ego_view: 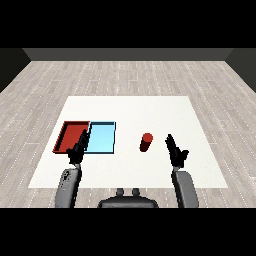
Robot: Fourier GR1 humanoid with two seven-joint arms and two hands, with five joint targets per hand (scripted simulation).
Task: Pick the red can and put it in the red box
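Head view: we see the red can (146,142) upright on the table (130,107), just left of our right hand (176,152), whose relaxed fingers hold nothing; this hand is nearer.

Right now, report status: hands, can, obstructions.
Both hands open: left hand at the trays, right hand beside red can, not touching. Can upright on table. Red tray holds nothing. Nothing between them.

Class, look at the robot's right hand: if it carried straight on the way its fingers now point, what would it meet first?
Probably nothing. The right hand points up the view, away from the robot, over bare white table. The red can stands to its left, apart, likely outside that line, though depth is hard to judge.
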